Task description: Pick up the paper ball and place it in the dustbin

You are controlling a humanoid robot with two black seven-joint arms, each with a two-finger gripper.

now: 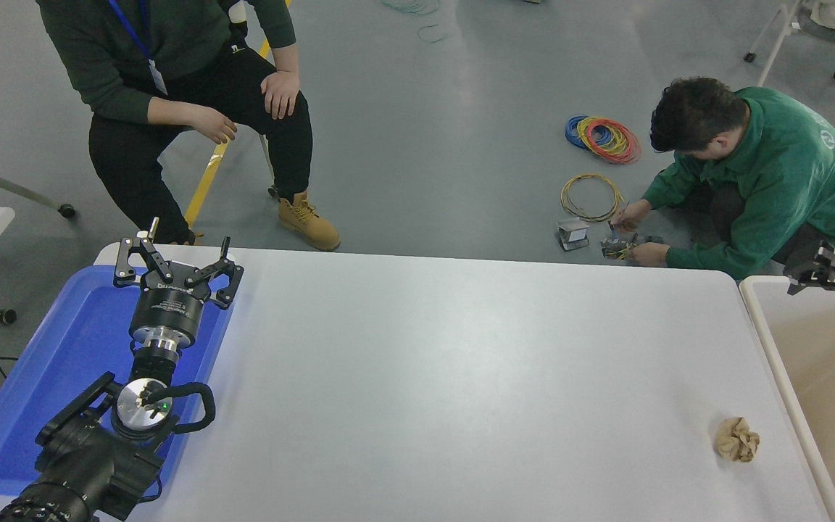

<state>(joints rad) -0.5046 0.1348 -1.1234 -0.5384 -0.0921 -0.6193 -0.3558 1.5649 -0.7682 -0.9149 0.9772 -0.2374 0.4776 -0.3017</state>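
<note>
Right end effector [834, 272] and dustbin [758, 319] are cut off at right edge

Black left arm [91, 449], silver wrist ring, black gripper [175, 272]
</note>
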